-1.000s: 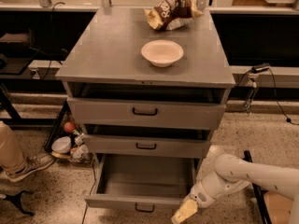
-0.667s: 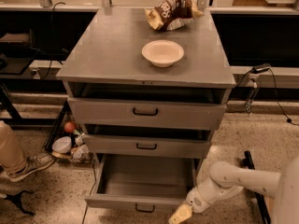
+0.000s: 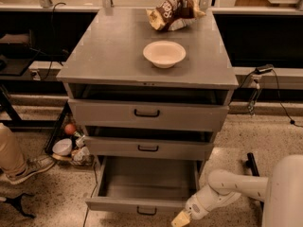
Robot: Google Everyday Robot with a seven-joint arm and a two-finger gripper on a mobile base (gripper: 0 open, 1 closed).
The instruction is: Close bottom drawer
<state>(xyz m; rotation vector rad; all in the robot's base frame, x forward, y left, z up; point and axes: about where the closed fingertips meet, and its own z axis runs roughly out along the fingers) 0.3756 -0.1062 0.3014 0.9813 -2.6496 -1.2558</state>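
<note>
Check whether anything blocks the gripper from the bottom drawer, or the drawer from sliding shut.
Nothing visible does. The gripper sits at the front right corner of the bottom drawer, with nothing between them. The open tray looks bare, so nothing seen stops it sliding in under the middle drawer.

1. You see the bottom drawer (image 3: 142, 181), the lowest of three grey ones, pulled well out and level, with its shallow tray showing.
2. Its low flat front panel (image 3: 111, 205) faces you, with a small black bar handle (image 3: 147, 211) at centre.
3. The gripper (image 3: 180, 219) sits just beside the panel's right end.
</note>
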